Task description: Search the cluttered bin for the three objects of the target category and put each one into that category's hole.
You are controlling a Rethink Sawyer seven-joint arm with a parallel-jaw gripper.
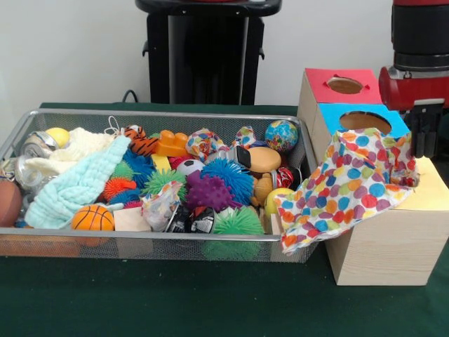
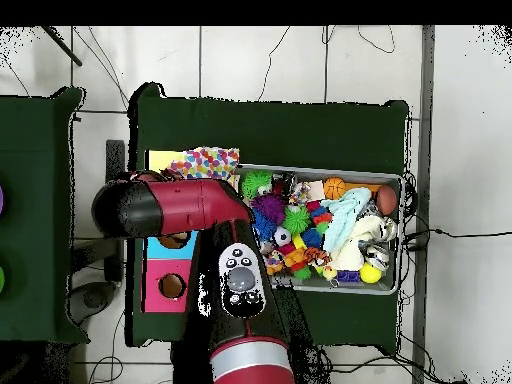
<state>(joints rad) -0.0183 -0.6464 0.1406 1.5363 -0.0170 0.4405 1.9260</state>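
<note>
One white cloth with coloured dots (image 1: 351, 182) lies spread over the yellow-topped wooden box (image 1: 429, 191) and hangs over the right end of the wire-mesh bin (image 1: 147, 240). It covers the box's hole. My gripper (image 1: 424, 137) hangs just above the box's far right, next to the cloth's upper edge; whether it touches the cloth does not show. In the overhead view the cloth (image 2: 206, 160) lies between the yellow box (image 2: 160, 160) and the bin (image 2: 392, 285), and the arm hides the gripper. Two dotted bundles (image 1: 203, 142) sit at the bin's back.
The blue-topped box (image 1: 365, 121) and the red-topped box (image 1: 344, 85) stand behind the yellow one. The bin holds a mint-green towel (image 1: 77, 186), a cream knitted cloth (image 1: 74, 149), a small basketball (image 1: 92, 218), a globe ball (image 1: 282, 135) and several spiky balls.
</note>
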